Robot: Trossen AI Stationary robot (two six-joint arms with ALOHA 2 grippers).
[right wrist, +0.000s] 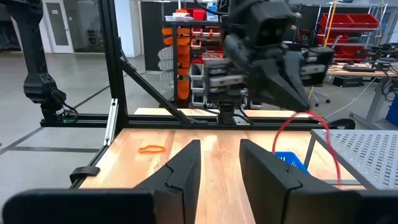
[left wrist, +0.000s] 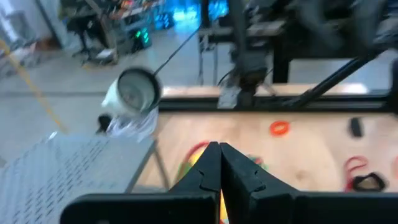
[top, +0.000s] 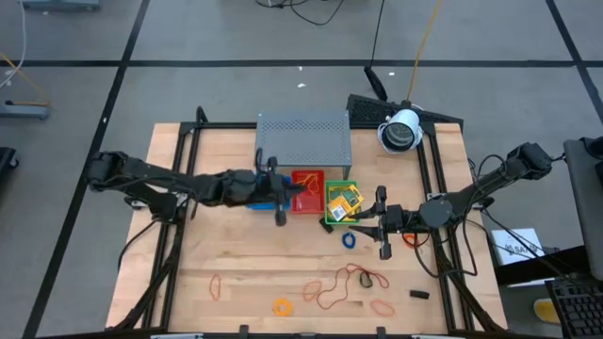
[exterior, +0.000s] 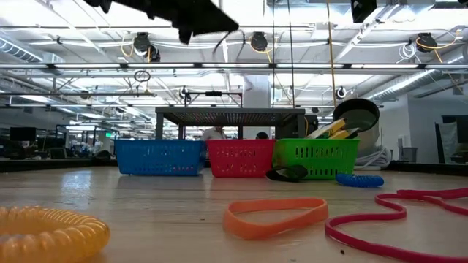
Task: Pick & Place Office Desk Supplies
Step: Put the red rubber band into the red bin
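Above the red tray (top: 303, 201), the left gripper (top: 294, 191) pinches a thin red rubber band (right wrist: 309, 147): light, floppy, stretchy, easy anywhere. Nearby, the right gripper (top: 371, 224) waits half open, empty.

Yellow coil ring (exterior: 45, 232) edge-cropped

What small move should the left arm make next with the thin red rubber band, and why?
Probably shift the left gripper a little over the red plastic tray, then open it. It is shut on the thin red rubber band, which hangs in the air near that tray's edge.
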